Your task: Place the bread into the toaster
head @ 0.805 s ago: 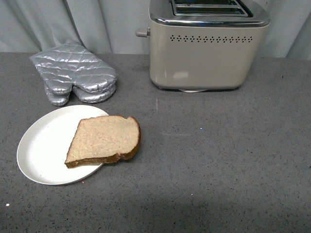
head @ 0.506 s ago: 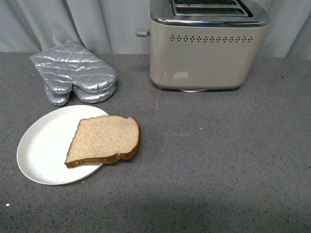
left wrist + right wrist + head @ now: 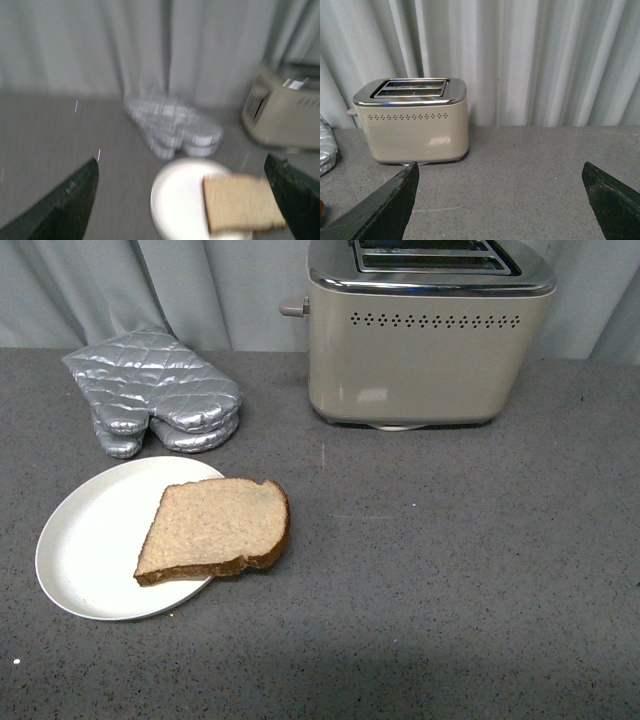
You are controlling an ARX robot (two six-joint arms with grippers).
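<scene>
The bread (image 3: pixel 215 528) is a light-brown slice with a dark crust, lying flat and overhanging the right edge of a round white plate (image 3: pixel 85 540). The beige toaster (image 3: pixel 425 335) with a chrome top and two empty slots stands at the back. Neither arm shows in the front view. My left gripper (image 3: pixel 182 200) is open and above the table, with the bread (image 3: pixel 240 202) and plate (image 3: pixel 175 200) between its fingers in a blurred view. My right gripper (image 3: pixel 500 200) is open and empty, facing the toaster (image 3: pixel 412 120).
A silver quilted oven mitt (image 3: pixel 150 390) lies at the back left, behind the plate; it also shows in the left wrist view (image 3: pixel 172 127). The grey speckled tabletop (image 3: pixel 450 560) spreads right of the plate. A pale curtain (image 3: pixel 520 60) hangs behind the table.
Nothing has visibly changed in the front view: bread, plate, mitt and toaster stay where they were.
</scene>
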